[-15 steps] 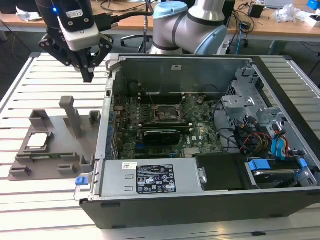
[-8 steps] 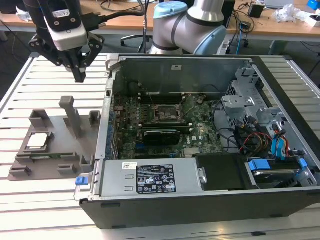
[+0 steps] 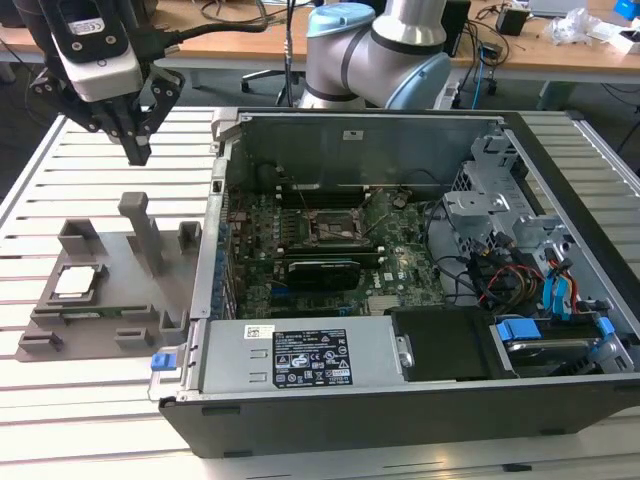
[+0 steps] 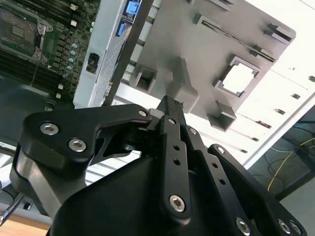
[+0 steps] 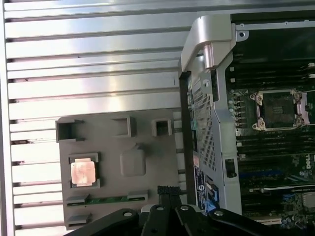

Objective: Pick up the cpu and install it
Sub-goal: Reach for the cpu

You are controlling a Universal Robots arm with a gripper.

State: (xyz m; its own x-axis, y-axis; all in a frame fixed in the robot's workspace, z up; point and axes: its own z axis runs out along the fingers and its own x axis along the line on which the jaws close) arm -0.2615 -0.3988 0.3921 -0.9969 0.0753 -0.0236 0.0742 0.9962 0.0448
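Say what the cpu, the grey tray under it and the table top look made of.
The cpu: seemingly a metal lid, silvery with bright glare; tan rim perhaps laminate. The grey tray: matt, uniform moulded shapes, likely plastic. The table top: ribbed slats with a soft sheen, probably aluminium.

Bright, even room light; glare washes the white slatted metal worktop (image 5: pixel 98 73); shadow fills the black computer case (image 3: pixel 400 420).
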